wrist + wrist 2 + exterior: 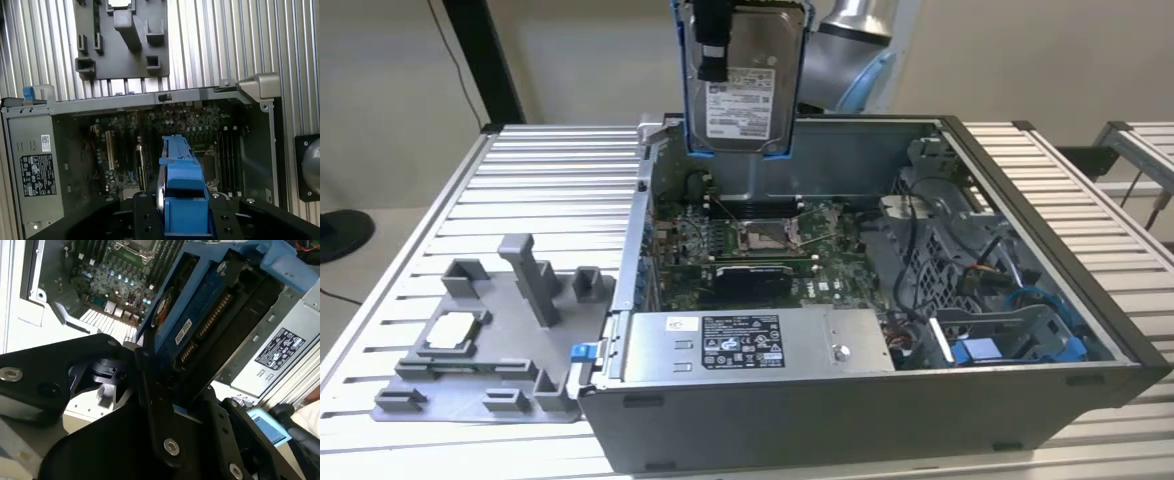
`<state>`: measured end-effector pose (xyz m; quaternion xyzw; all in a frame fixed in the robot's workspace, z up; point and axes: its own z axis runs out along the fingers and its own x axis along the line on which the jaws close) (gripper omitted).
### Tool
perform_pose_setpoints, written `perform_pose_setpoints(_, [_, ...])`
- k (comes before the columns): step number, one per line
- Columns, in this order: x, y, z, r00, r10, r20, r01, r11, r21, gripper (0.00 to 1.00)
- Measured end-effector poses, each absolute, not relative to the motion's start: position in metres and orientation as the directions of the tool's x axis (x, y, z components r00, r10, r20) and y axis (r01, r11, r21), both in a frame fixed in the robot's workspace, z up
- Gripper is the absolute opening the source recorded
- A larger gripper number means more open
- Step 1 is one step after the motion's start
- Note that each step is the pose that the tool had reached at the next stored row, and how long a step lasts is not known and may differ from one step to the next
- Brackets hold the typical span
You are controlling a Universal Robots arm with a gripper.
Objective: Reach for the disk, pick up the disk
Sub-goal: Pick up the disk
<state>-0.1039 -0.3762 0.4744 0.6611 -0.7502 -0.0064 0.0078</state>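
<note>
Clamped on the disk (754, 95): fingers (711, 45) closed on it, one black finger lying down the labelled face in the exterior view. Held upright and clear in the air, above the far wall of the open computer case (1067, 240), touching nothing below. Framed along its edges by a blue bracket (739, 153), white label facing the camera.

Below, inside the case: a green motherboard (761, 235) with a square socket at its middle, loose cables and a blue drive bay (1001, 350) toward the exterior view's right, and along the near wall a grey box (747, 345) with a black-and-white label.

On the exterior view's left, just beside the case on the slatted worktop (400, 220): a grey fixture plate (507, 385) with upright posts, carrying a small square silver chip (454, 330) in one pocket.

In the first wrist view, seen edge-on: disk (184, 180) pinched between the black fingers (145, 215), over the motherboard (125, 150), with the fixture plate (125, 60) beyond the case wall.

In the second wrist view, seen close: disk (210, 310) with its connector edge showing, gripped by the fingers (150, 390), grey box (280, 347) nearby.
</note>
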Motion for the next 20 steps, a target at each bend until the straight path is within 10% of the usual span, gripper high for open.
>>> perform_pose_setpoints(20, [-0.028,-0.376,0.474,-0.126,-0.992,0.003,-0.992,0.126,0.02,0.0])
